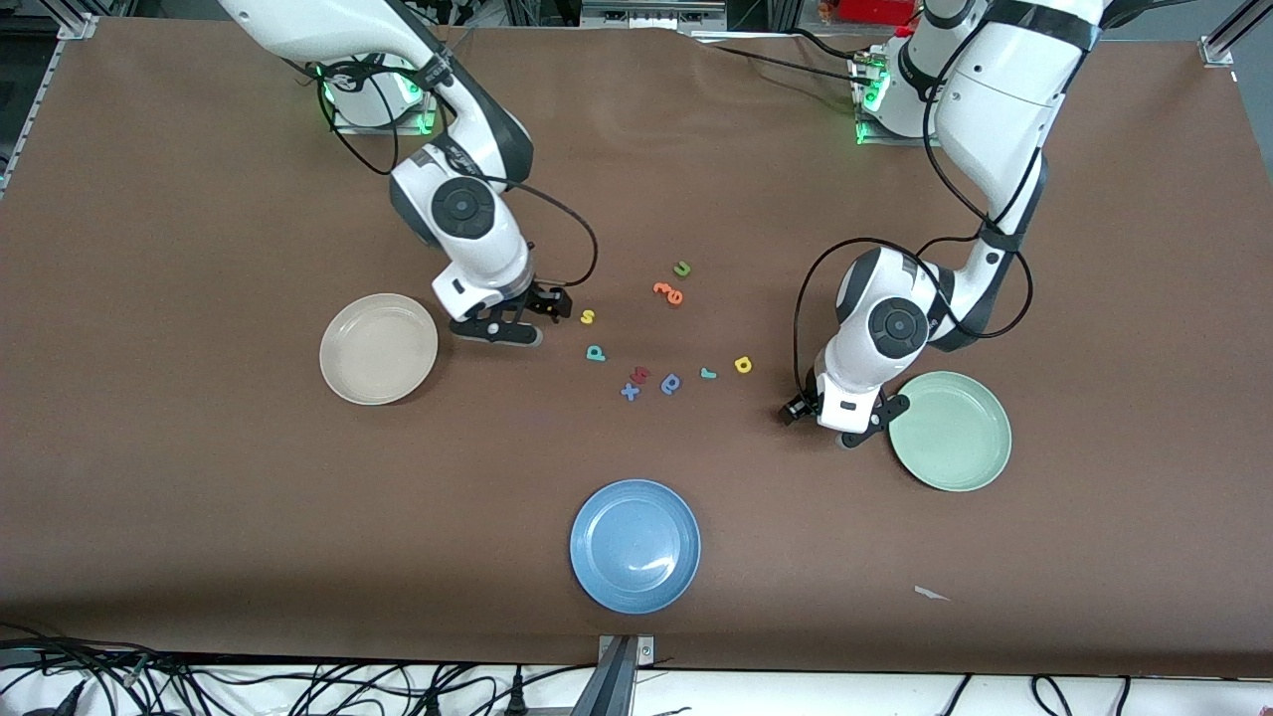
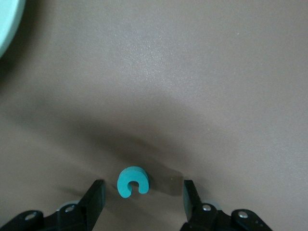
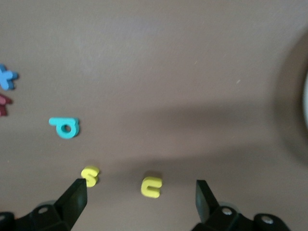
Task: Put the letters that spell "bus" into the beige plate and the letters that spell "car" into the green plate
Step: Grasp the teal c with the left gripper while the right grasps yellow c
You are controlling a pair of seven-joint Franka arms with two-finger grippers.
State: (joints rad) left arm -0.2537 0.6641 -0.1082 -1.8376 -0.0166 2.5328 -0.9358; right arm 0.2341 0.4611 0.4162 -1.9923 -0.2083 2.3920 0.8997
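The left gripper (image 2: 140,199) hung low beside the green plate (image 1: 950,431), fingers apart and straddling the teal "c" (image 2: 132,182) lying flat on the table between them. The right gripper (image 3: 139,199), fingers apart, hovered above the yellow "u" (image 3: 151,186) near the beige plate (image 1: 378,348).

A broad table (image 1: 199,497) fills nearly the whole front view, spread with a matte brown cover that wrinkles slightly near 12 o'clock. Aluminium frame rails (image 1: 1228,35) show at the corners at about 1 and 11 o'clock. Along the 6 o'clock edge runs a white strip of floor (image 1: 845,696) crossed by loose black cables (image 1: 149,681), thickest toward 7 o'clock, with a metal bracket (image 1: 622,676) at the table's middle. A small pale scrap (image 1: 932,594) lies on the cover at about 5 o'clock. Light falls evenly from above, casting soft, short shadows.
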